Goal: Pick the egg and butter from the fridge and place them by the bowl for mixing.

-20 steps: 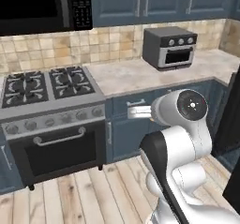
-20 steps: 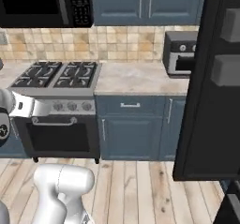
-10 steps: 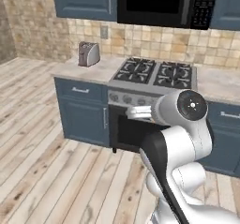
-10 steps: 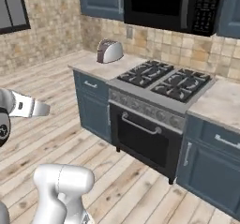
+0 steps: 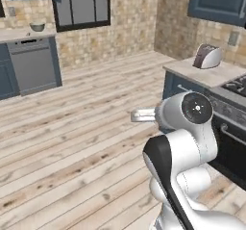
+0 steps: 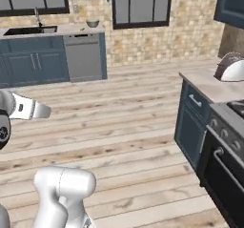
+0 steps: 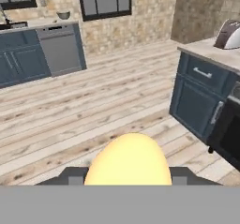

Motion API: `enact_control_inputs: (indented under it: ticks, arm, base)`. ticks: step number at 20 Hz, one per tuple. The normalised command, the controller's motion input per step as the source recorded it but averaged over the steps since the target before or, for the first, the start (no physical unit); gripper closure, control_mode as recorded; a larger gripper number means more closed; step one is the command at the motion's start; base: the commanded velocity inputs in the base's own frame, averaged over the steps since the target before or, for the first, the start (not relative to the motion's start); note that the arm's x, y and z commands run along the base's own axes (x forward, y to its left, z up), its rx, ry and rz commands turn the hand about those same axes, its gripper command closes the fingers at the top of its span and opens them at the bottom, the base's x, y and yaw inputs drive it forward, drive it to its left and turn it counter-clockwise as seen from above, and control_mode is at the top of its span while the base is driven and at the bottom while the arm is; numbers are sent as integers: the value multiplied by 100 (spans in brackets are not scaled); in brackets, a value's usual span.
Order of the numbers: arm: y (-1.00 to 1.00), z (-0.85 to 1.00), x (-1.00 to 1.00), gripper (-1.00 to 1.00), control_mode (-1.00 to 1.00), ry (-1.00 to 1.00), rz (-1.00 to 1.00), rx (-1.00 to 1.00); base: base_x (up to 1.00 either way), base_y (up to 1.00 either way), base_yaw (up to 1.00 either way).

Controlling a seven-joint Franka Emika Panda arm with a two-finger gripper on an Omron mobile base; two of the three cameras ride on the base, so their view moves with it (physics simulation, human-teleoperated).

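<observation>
Gripper (image 7: pixel 129 183) clamped on the egg (image 7: pixel 129 161), held between dark finger tips low in hand view, its long axis upright with the narrower end up, over wood floor (image 7: pixel 93 110) facing far counter bowl (image 7: pixel 63 15).

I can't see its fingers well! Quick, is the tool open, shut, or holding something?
Tool: shut on the egg, which sits between its dark finger tips in the hand view.

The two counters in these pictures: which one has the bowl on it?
The far counter under the windows carries the bowl, beside the sink; the near counter holds a toaster.
</observation>
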Motion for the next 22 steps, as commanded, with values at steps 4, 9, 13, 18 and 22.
enact_control_inputs:
  ticks: [4,9,13,18,22]
  arm:
    - [0,0,0,100,100,0,0,0]
    - [0,0,0,100,100,0,0,0]
    - [0,0,0,100,100,0,0,0]
    - [0,0,0,100,100,0,0,0]
    - [0,0,0,100,100,0,0,0]
  base:
    - [51,-14,61]
    - [100,-24,15]
    - [100,-28,12]
    - [100,-23,13]
    - [100,-22,14]
